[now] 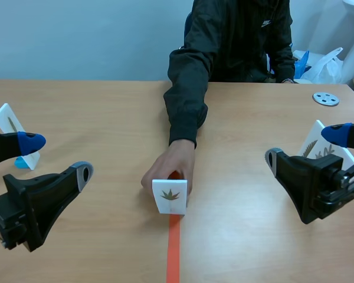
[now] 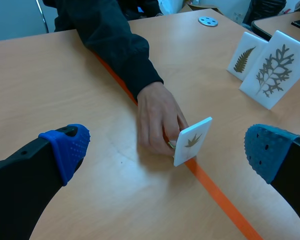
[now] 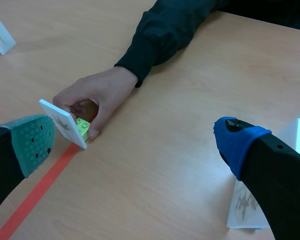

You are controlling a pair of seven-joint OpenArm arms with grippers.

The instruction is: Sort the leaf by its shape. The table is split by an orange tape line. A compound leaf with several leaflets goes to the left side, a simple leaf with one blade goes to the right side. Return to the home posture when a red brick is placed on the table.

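Astride orange tape line (image 1: 174, 253): leaf card (image 1: 170, 196), a hand (image 1: 168, 170) on it. Likely light, stiff, tippy on green base (image 3: 82, 127); pinch its faces near top. Left gripper (image 1: 56, 157), right gripper (image 1: 305, 146): spread, empty.

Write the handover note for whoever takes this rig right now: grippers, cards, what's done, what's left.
Left gripper: open, holding nothing, low on its own side.
Right gripper: open, holding nothing, low on its own side.
A person's hand holds the new leaf card upright on the orange tape line. Its leaf fans into several points.
Done: a lone card stands on the left side. A fern card and a branching-leaf card stand on the right.
Left: wait until the hand is clear, then sort the new leaf card, probably to the left. No red brick is in view, so don't go home yet.
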